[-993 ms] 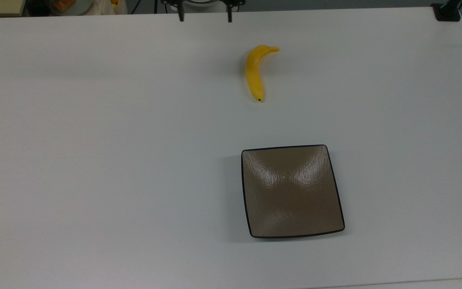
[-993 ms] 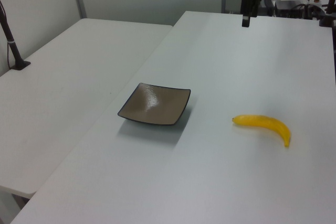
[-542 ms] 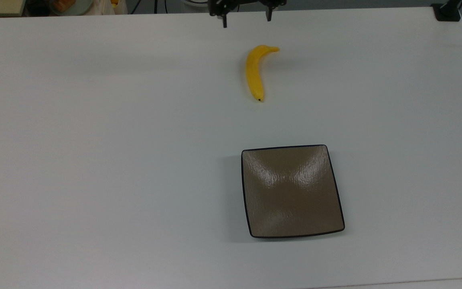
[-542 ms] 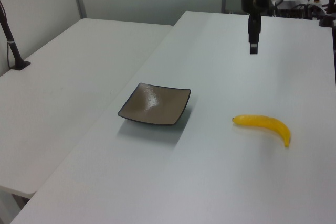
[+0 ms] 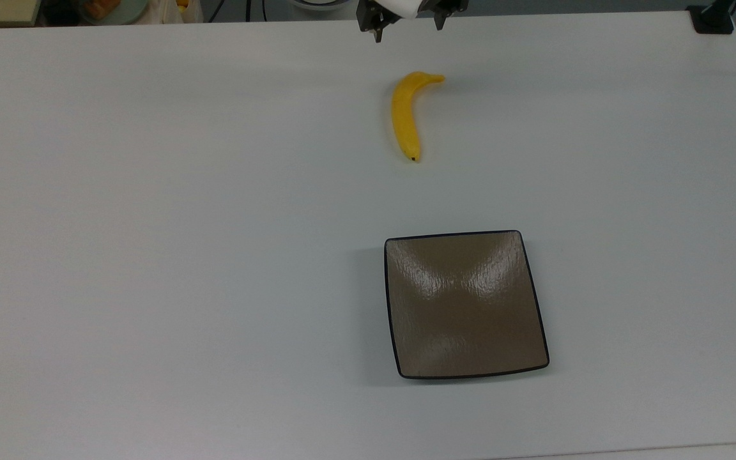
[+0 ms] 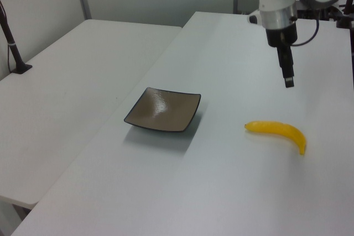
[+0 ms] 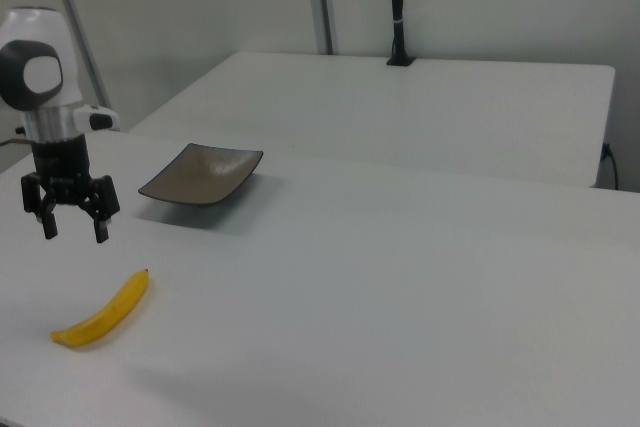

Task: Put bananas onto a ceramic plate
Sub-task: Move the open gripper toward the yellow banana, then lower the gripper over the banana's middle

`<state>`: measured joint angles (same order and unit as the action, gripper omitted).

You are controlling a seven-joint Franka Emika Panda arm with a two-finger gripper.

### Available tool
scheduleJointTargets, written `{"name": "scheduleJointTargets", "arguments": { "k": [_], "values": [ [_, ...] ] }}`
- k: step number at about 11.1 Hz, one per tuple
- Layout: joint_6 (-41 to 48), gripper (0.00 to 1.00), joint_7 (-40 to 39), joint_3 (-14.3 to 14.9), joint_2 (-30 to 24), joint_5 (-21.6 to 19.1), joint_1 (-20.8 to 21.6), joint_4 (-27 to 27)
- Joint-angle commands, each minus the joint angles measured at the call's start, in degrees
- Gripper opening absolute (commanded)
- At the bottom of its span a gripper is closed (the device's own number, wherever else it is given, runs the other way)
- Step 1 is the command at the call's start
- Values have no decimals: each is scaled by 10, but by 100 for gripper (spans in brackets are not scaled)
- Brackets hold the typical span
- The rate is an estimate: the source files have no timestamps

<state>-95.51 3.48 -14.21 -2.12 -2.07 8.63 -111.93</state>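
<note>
Banana (image 5: 406, 116) loose on table (image 5: 151, 223), well apart from empty plate (image 5: 465, 305); gripper (image 7: 73, 228) spread wide above it; risk: smooth curve rolling under an off-centre pinch.

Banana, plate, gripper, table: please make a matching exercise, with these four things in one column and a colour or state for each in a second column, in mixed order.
Things:
1. banana
2. plate
3. gripper
4. table

Descriptions:
A. white, bearing the other things
B. open, above the table
C. yellow, lying on the table
D. brown, square, nothing on it

Pairs: 1-C, 2-D, 3-B, 4-A
</note>
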Motion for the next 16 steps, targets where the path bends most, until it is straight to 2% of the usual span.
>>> {"name": "scheduleJointTargets", "arguments": {
  "k": [1,4,9,12,16],
  "values": [
    [-54,100,0,0,-22,-11,1,-78],
    [-167,100,40,0,-20,-11,1,-135],
    [-325,100,70,0,18,-11,2,-174],
    [-361,94,73,0,46,-11,3,-174],
    [-378,76,72,0,63,-9,14,-180]
  ]
}}
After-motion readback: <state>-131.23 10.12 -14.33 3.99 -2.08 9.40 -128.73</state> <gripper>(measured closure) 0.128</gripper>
